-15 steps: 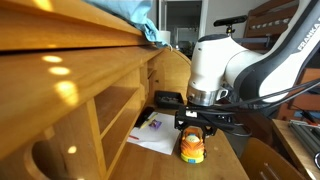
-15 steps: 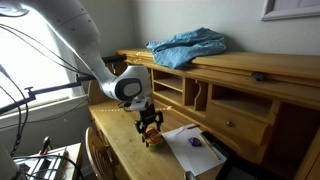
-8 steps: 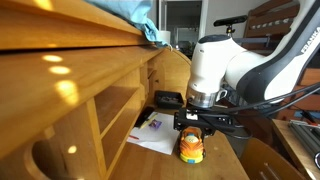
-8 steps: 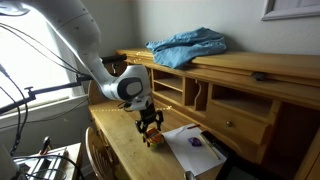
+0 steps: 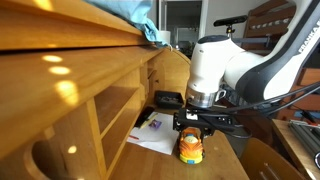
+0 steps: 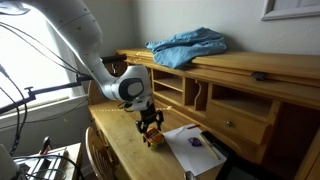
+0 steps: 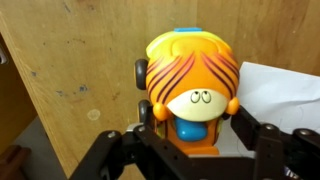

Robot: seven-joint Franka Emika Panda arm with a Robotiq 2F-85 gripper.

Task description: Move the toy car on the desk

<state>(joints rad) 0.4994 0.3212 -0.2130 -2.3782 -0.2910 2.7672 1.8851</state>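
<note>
The toy car [image 7: 190, 85], orange and yellow with a striped top, a face and a blue part, stands on the work surface of the wooden desk [image 5: 100, 90]. It also shows in both exterior views [image 5: 191, 150] [image 6: 153, 139]. My gripper [image 7: 192, 125] comes down from above, with one black finger against each side of the car. It appears shut on the car. The gripper also shows in both exterior views [image 5: 191, 136] [image 6: 151, 127]. The car's wheels seem to rest on the desk surface [image 6: 125, 150].
White paper sheets [image 5: 155, 135] [image 6: 195, 145] lie right beside the car. A black box [image 5: 167, 100] sits farther back on the desk. A blue cloth [image 6: 188, 45] lies on the desk top. Cubby shelves [image 6: 190, 92] run along one side. A chair back [image 6: 95, 160] stands at the desk edge.
</note>
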